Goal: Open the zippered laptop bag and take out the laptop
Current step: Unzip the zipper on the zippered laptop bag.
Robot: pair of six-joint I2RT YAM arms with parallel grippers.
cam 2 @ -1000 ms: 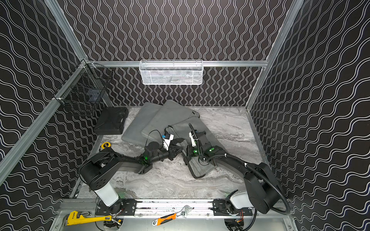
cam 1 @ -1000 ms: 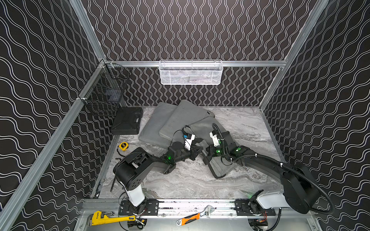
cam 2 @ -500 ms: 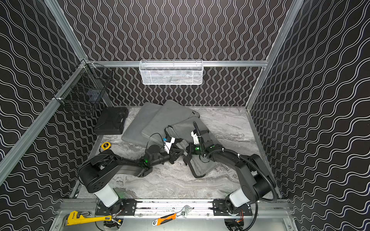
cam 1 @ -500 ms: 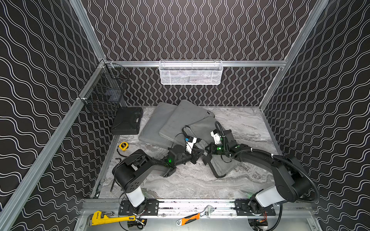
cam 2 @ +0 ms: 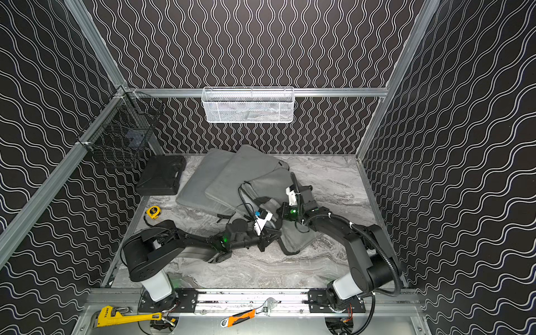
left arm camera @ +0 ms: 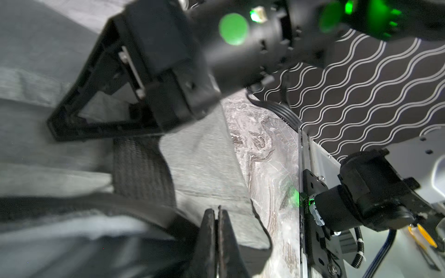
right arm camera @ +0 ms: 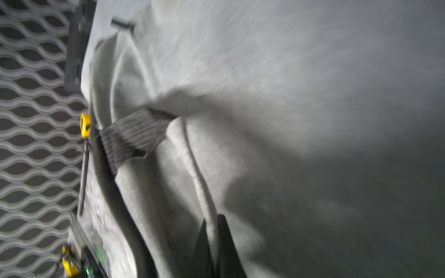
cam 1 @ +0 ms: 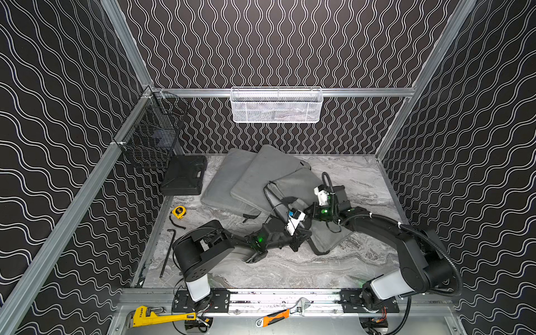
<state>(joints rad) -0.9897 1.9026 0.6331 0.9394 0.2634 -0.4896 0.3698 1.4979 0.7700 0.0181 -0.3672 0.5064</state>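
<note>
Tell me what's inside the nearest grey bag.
Nothing inside shows. The bag shows only grey fabric and a black strap; its edge gapes open, but any laptop is hidden by the fabric.

Lab robot cell: aluminium frame

My left arm and right arm stretch low and inward, wrists close together; left pincer and right pincer are both clamped closed.
</note>
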